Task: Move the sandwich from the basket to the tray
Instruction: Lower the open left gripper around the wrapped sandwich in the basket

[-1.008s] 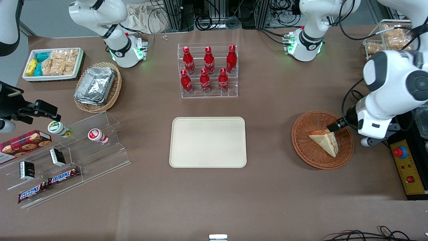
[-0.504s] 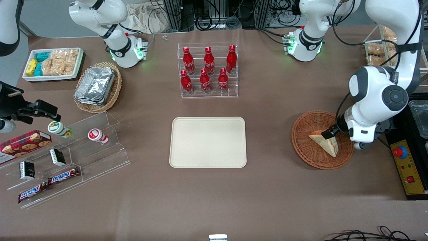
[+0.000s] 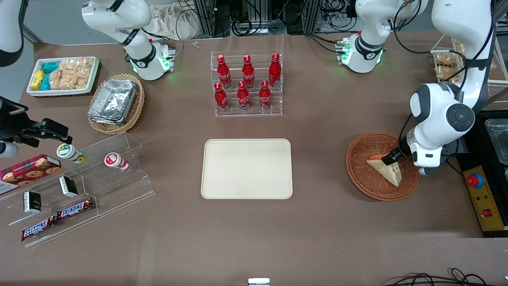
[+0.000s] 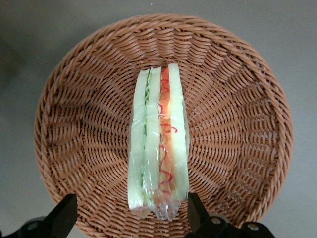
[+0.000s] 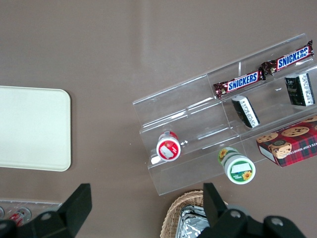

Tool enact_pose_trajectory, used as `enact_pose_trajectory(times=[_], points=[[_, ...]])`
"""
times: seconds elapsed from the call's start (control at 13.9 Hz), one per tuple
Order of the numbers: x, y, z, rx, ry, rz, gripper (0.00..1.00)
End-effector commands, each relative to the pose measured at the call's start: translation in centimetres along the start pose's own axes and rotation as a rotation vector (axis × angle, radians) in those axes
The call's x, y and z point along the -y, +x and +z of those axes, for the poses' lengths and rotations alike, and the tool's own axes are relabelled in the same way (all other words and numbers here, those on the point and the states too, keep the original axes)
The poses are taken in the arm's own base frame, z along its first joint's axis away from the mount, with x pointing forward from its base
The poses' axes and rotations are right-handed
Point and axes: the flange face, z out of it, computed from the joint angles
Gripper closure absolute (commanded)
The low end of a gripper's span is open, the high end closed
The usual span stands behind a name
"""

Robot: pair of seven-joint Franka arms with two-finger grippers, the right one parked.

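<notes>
Since the earlier frames your gripper (image 4: 131, 218) is settling lower over the sandwich (image 3: 385, 169), which is lying on edge in the basket (image 3: 363, 174), well apart from the tray (image 3: 247, 169). Fingers (image 4: 62, 215) are spread wide, straddling the wedge end and gripping nothing. You are handling something light, soft and film-wrapped, likely slippery; pinch gently across the flat bread faces. The wrist view is showing the layered filling edge (image 4: 158, 144) and both fingertips; the front view is showing only one dark fingertip (image 3: 389, 158), but also the route to the tray

Brown-covered table (image 3: 317, 230), cables (image 3: 254, 18) at its edge
</notes>
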Motion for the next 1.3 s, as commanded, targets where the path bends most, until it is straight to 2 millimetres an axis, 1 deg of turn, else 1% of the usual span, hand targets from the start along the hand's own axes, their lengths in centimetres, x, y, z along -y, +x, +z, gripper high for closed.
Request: enact_pose_trajectory(times=[0.0, 0.72, 0.79, 0.86, 0.94, 1.01, 1.08, 1.22], points=[[0.2, -0.1, 1.2, -0.019, 0.02, -0.001, 0.0], [-0.2, 0.2, 4.4, -0.025, 0.015, -0.026, 0.01], [-0.3, 0.3, 4.7, -0.032, 0.007, -0.03, 0.1], [-0.4, 0.4, 4.8, -0.038, 0.001, -0.048, 0.4], [-0.5, 0.5, 4.8, -0.038, 0.001, -0.054, 0.72], [-0.6, 0.5, 4.4, -0.044, -0.004, -0.055, 0.93], [-0.7, 0.6, 3.9, -0.05, -0.01, -0.05, 1.0], [-1.0, 0.9, 1.2, -0.08, -0.037, -0.037, 1.0]])
